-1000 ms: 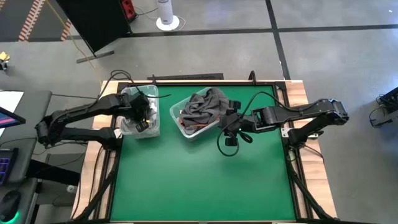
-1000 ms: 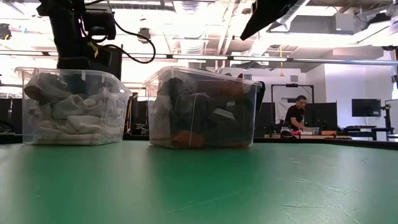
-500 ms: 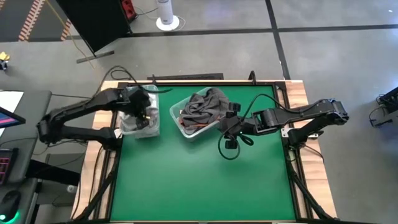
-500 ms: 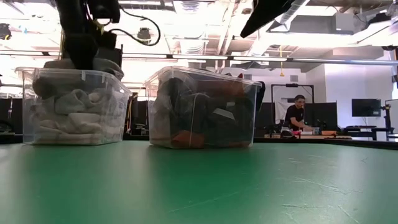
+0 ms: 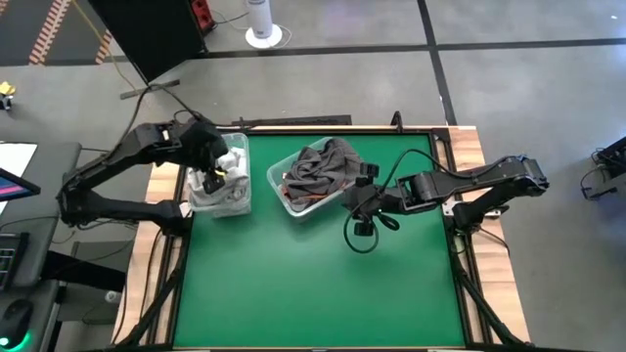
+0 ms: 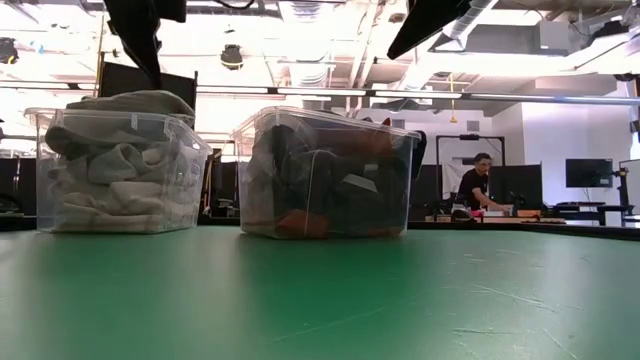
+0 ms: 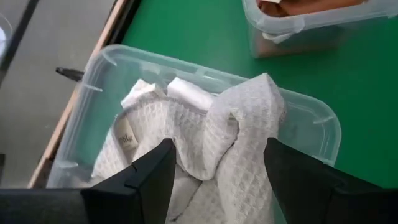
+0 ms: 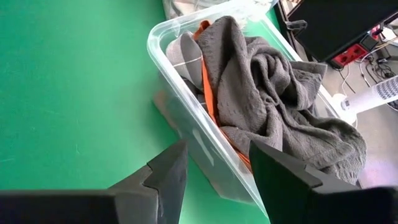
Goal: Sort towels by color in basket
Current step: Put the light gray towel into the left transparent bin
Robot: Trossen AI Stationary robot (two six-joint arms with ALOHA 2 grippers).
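Two clear bins stand at the table's far side. The left bin [image 5: 243,186] holds white and light grey towels; a light waffle towel [image 7: 249,118] lies on top, heaped above the rim [image 6: 135,100]. My left gripper [image 7: 219,149] hangs open above that pile [image 5: 217,164], touching nothing. The right bin [image 5: 279,186] holds a dark grey towel [image 8: 273,93] draped over its far rim and a rust-orange towel [image 8: 208,93] beneath it. My right gripper [image 8: 214,155] stands open above the table just right of this bin [image 5: 354,196], with nothing between its fingers.
A black cable loop [image 5: 358,233] hangs from the right arm over the green mat. The near half of the mat [image 5: 313,293] is free room. A person [image 6: 483,185] sits far off in the room behind the table.
My left gripper has let go of the light waffle towel and risen straight up out of the left bin. The towel has stayed on top of the pile, bulging above the rim.
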